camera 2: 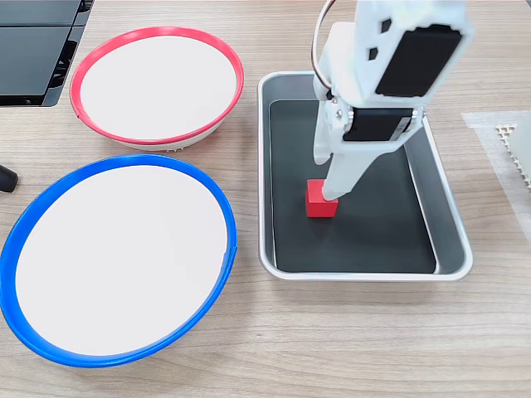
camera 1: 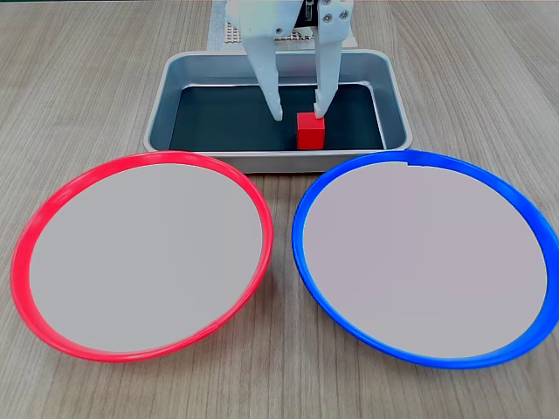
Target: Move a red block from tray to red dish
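The red block (camera 1: 310,130) sits on the dark floor of the tray (camera 1: 163,96), right of the tray's middle and toward its near wall in the fixed view that looks across the two dishes. It lies flat and square, and nothing else is in the tray with it.

The gripper (camera 1: 299,113) hangs over the tray from the far side with its jaws spread and nothing between them. In that same view the right finger tip comes down at the block's top far edge, on or just above it, while the left finger tip hangs over bare floor to the left of the block. So the block is not centred in the gap: it lies to the right of the midline between the jaws, under the right finger. In the other fixed view, the gripper (camera 2: 330,192) meets the block (camera 2: 321,199) from the far side, and the second finger's tip shows just behind the near one, but contact cannot be judged there.

As a cube, the block has no long axis to favour, though its faces look roughly square to the jaws. The coming move, as I judge it, turns on a small shift to the right so that both fingers straddle the block before closing.

The red dish (camera 1: 39,218) stands on the tabletop (camera 1: 79,78) near and left of the tray, with the blue dish (camera 1: 524,205) beside it on the right; both dishes are bare.
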`<action>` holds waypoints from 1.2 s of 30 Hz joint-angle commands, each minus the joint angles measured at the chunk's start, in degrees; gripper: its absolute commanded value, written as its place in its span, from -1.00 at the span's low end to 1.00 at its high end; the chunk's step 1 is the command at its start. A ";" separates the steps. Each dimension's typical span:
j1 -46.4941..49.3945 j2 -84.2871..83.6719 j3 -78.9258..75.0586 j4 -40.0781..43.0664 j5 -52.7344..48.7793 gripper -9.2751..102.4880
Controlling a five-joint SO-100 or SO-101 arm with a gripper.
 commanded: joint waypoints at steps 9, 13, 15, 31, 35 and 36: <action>0.44 -1.85 1.41 -4.66 0.53 -0.48; -1.41 -0.35 0.88 -2.90 3.25 -0.49; -1.85 0.26 -0.35 -1.58 4.57 -0.51; -1.32 -1.05 5.10 -8.35 5.45 -0.56; -0.62 -2.55 4.31 -9.58 5.27 -0.61; -0.53 -2.72 4.13 -9.76 5.01 -0.66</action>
